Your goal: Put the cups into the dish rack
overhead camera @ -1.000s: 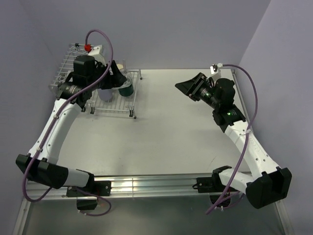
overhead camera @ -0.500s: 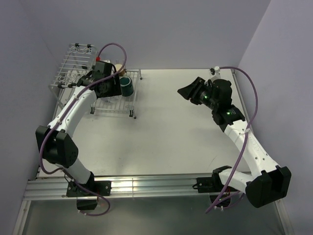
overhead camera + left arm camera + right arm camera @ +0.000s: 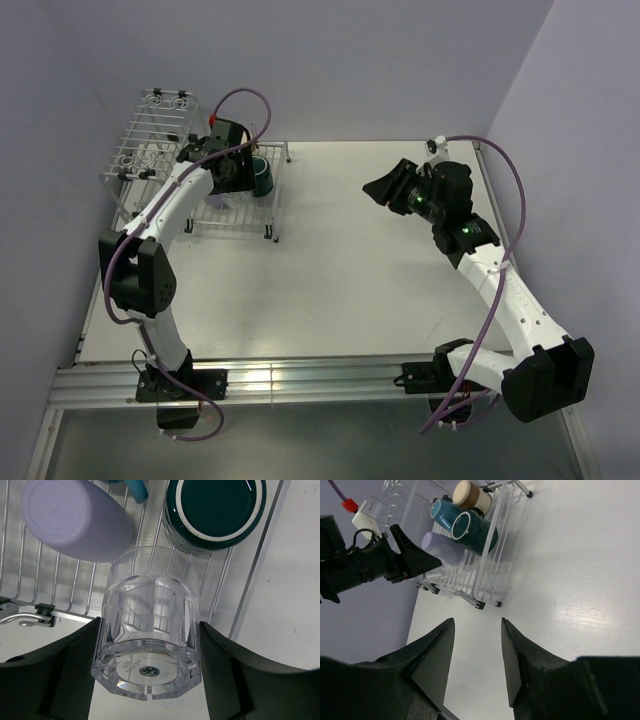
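Observation:
My left gripper (image 3: 150,626) is shut on the clear tumbler (image 3: 150,615), base toward the camera, rim down at the front edge of the dish rack's slatted grid (image 3: 50,582). Behind it the lavender tumbler (image 3: 75,522) and the dark teal mug (image 3: 215,507) stand upside down on the grid; a bit of the light-blue mug's handle (image 3: 136,491) shows. The right wrist view shows the tan-brown cup (image 3: 467,494), light-blue mug (image 3: 445,511), teal mug (image 3: 472,530) and lavender tumbler (image 3: 440,551) on the rack (image 3: 470,575). My right gripper (image 3: 477,645) is open and empty above the table.
In the top view the white dish rack (image 3: 150,125) stands at the far left corner, its taller basket part against the left wall. My left gripper (image 3: 235,175) is over its grid part, my right gripper (image 3: 385,188) right of centre. Walls close the back and sides.
The left arm has folded in: its elbow has swung up and toward the rack while the gripper stayed over the grid. The right gripper has shifted only slightly.

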Tool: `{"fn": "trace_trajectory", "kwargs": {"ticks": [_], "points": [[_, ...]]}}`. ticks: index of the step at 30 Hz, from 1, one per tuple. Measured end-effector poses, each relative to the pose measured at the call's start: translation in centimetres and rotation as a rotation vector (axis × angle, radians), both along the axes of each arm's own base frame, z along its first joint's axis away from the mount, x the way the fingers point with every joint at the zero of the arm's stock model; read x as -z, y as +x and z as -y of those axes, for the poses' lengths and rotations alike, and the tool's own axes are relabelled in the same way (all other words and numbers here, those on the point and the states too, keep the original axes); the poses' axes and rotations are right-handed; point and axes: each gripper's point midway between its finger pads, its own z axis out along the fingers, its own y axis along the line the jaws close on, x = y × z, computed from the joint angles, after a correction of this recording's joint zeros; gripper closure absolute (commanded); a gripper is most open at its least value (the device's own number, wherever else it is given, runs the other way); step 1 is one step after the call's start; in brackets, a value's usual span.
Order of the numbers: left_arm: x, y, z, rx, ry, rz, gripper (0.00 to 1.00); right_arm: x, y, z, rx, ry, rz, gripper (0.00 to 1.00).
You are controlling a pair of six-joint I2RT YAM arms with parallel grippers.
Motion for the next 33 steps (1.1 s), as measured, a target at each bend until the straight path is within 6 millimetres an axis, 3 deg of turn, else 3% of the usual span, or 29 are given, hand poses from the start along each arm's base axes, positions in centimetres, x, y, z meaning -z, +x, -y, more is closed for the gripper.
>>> {"fn": "trace_trajectory", "kwargs": {"ticks": [11,16,24,29,33], "points": [[3.6,0.4,0.3,0.004,0.028,-0.080,1.00,0.8,-0.2,0.1,-0.008,-0.026,-0.019,0.50],[4.5,0.4,0.3,0.004,0.034,-0.100,0.92,1.0,-0.2,0.1,-0.009,-0.030,-0.026,0.50],[5.3,0.5,0.4,0.004,0.040,-0.117,0.68,1.1,-0.2,0.1,-0.010,-0.031,-0.026,0.50],[5.7,0.5,0.4,0.004,0.042,-0.123,0.42,1.2,-0.2,0.1,-0.011,-0.032,-0.029,0.50],[5.7,0.6,0.4,0.004,0.041,-0.119,0.31,1.4,-0.2,0.1,-0.011,-0.033,-0.033,0.50]]}}
